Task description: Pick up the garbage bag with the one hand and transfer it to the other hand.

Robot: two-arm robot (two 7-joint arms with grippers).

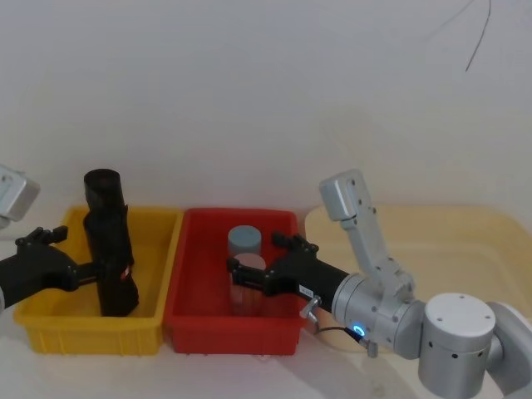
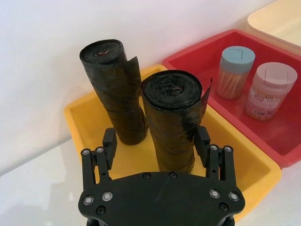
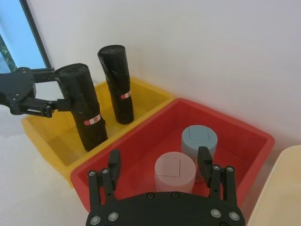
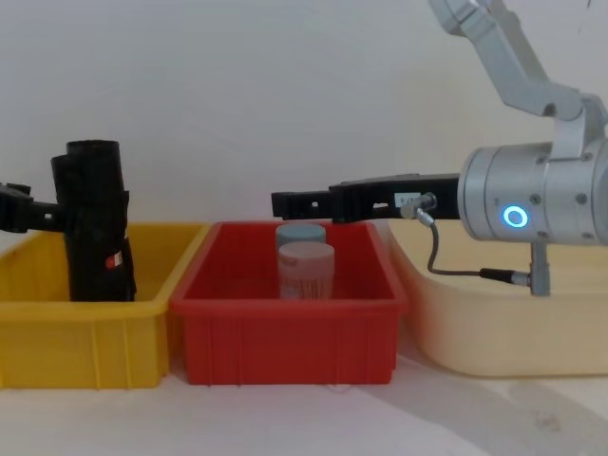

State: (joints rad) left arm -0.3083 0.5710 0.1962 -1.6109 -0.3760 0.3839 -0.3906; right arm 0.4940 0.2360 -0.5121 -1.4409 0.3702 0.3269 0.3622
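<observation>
**Left gripper.** We find the left gripper at the yellow bin, which sits at the left end of the bench. Its jaws are spread and straddle the garbage bag, a tightly wound black roll, at about mid-height. One finger lies at or against the roll's side. On the other side we see a gap between finger and roll, so the roll is bracketed, not clamped.

**Garbage bag.** The roll stands inside the yellow bin, toward the bin's front, its foot on the bin floor and its top leaning slightly. A second black roll stands upright behind it, close to the bin's back wall. The two rolls are just beside each other.

**Right gripper.** The right gripper hovers above the red bin, which adjoins the yellow bin at the middle of the bench. Its jaws are wide apart and hold nothing. A blue ring light glows on its arm.

**Other items.** The red bin contains a blue-lidded jar and a pink-lidded jar, side by side below the right gripper. A cream tray occupies the right end of the bench.
</observation>
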